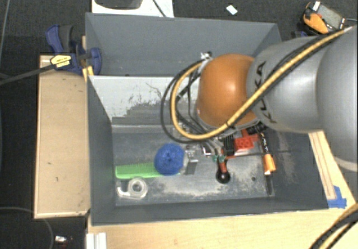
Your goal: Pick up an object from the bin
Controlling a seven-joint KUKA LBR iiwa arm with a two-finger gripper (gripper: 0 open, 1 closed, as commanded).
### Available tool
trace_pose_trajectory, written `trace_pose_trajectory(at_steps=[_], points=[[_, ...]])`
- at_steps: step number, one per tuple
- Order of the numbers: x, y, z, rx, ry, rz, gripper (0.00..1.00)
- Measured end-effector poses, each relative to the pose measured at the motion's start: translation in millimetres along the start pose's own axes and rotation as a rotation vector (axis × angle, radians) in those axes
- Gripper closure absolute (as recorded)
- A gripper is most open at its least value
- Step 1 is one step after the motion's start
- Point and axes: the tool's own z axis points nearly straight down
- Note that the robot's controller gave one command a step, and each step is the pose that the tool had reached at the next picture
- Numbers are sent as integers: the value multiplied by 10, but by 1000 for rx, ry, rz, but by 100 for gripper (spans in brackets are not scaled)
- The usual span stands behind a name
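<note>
Just beside the tool (191, 162), a blue ball (169, 159) by a green strip (136, 172); tool's state unclear.

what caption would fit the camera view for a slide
KUKA arm's gripper down in a grey metal bin, beside a fuzzy blue ball at the end of a flat green stick

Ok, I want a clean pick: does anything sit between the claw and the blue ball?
Nothing visible does. The claw is right beside the blue ball, on its right in the view; the green strip lies on the ball's far side.
</note>
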Motion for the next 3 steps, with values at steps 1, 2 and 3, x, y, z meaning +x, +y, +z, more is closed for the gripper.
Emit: trace_pose_trajectory(at_steps=[1, 2, 3], points=[[-66, -85, 462, 0, 30, 175, 0], [22, 114, 756, -2, 4, 51, 0], [32, 105, 741, 0, 15, 213, 100]])
